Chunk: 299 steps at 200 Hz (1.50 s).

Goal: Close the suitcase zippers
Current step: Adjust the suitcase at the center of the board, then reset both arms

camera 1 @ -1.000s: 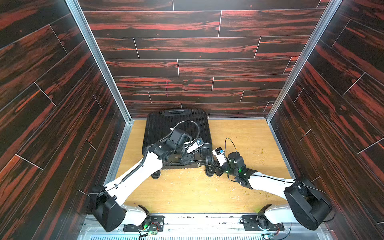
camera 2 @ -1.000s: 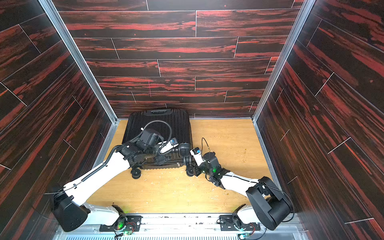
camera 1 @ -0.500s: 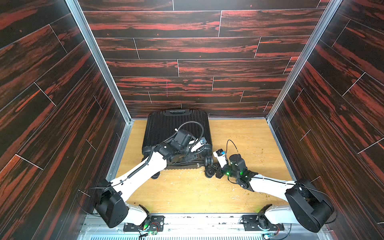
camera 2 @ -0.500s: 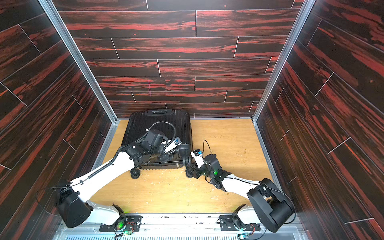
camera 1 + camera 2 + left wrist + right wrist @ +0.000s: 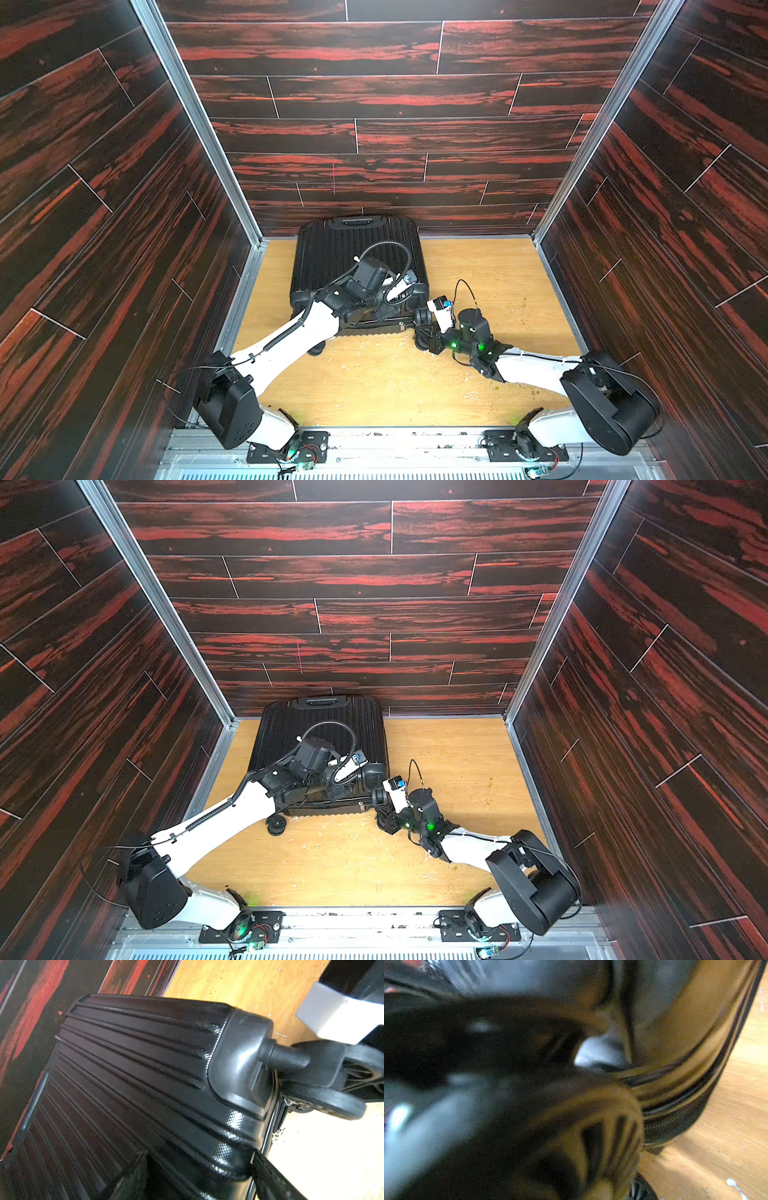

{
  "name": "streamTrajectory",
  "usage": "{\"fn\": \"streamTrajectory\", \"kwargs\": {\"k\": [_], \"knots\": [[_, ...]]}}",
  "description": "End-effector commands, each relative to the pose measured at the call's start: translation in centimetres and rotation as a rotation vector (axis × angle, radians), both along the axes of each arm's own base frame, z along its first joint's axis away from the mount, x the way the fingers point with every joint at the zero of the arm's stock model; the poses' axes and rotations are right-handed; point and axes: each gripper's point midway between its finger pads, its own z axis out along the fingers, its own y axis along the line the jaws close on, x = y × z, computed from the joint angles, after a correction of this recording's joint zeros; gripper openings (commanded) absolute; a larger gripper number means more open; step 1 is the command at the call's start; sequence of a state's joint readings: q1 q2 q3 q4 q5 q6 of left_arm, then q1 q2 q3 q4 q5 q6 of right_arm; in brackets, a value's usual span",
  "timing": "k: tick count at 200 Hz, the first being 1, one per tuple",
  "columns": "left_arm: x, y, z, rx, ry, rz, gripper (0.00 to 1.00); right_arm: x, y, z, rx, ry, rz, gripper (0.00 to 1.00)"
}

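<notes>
The black ribbed suitcase (image 5: 345,249) (image 5: 320,725) lies flat on the wooden floor against the back wall. My left gripper (image 5: 386,309) (image 5: 199,1184) is open over its near right part. One finger (image 5: 133,1180) rests on the top shell and the other finger (image 5: 272,1178) hangs past the near rim. The zippers (image 5: 281,1114) run down the seam beside the corner caster (image 5: 332,1101), with small metal pulls (image 5: 278,1133). My right gripper (image 5: 420,330) (image 5: 380,808) sits shut at that corner, among the wheels. Its wrist view is blurred and hides the fingertips; only a stretch of zipper track (image 5: 675,1124) is sharp.
Dark wood-patterned walls enclose the floor (image 5: 478,266) on three sides. A caster (image 5: 276,825) sticks out at the suitcase's near left corner, under my left arm. Bare floor lies to the right of the suitcase and in front of it.
My left arm has edged slightly to the right over the suitcase's near part. The right arm has hardly moved and stays at the corner wheels.
</notes>
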State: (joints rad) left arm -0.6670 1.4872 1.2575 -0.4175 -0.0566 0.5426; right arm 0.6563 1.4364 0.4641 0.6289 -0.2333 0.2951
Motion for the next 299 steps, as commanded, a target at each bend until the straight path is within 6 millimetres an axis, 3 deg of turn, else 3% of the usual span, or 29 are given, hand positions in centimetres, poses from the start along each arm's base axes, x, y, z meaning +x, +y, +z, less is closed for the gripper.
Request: {"fn": "streamTrajectory", "kwargs": {"k": [1, 46, 84, 109, 129, 150, 173, 193, 232, 273, 299], "knots": [[2.2, -0.4, -2.9, -0.006, 0.019, 0.046, 0.79, -4.7, 3.5, 2.1, 0.124, -0.015, 0.269, 0.00], [1.5, -1.2, -2.3, -0.055, 0.047, 0.013, 0.83, -4.5, 2.9, 1.5, 0.091, -0.025, 0.237, 0.00], [0.7, -2.2, -0.3, -0.137, 0.058, -0.025, 0.84, -3.9, 2.1, 0.7, 0.055, -0.020, 0.178, 0.00], [-0.2, -2.8, 2.6, -0.226, 0.052, -0.050, 0.84, -3.1, 1.6, 0.5, 0.032, -0.031, 0.126, 0.01], [-1.0, -2.9, 5.8, -0.327, 0.023, -0.049, 0.84, -2.7, 1.2, 0.4, 0.019, -0.042, 0.092, 0.07], [-0.9, -1.6, 9.3, -0.430, -0.041, 0.039, 0.84, -2.2, 0.5, 0.4, -0.008, -0.066, 0.049, 0.17], [-0.3, 1.6, 12.8, -0.533, -0.147, 0.228, 0.84, -1.1, -0.9, 0.2, -0.063, -0.093, -0.038, 0.30], [0.1, 5.6, 15.0, -0.582, -0.256, 0.418, 0.84, -0.2, -2.3, 0.2, -0.116, -0.122, -0.118, 0.35], [-0.6, 15.5, 17.4, -0.608, -0.447, 0.802, 0.84, 2.1, -6.8, 0.8, -0.246, -0.204, -0.361, 0.41], [-3.3, 27.6, 15.8, -0.665, -0.570, 1.245, 0.84, 3.6, -11.9, 2.9, -0.368, -0.299, -0.574, 0.46], [-5.7, 32.8, 12.9, -0.658, -0.602, 1.452, 0.84, 4.6, -14.7, 4.5, -0.385, -0.317, -0.657, 0.47]]}}
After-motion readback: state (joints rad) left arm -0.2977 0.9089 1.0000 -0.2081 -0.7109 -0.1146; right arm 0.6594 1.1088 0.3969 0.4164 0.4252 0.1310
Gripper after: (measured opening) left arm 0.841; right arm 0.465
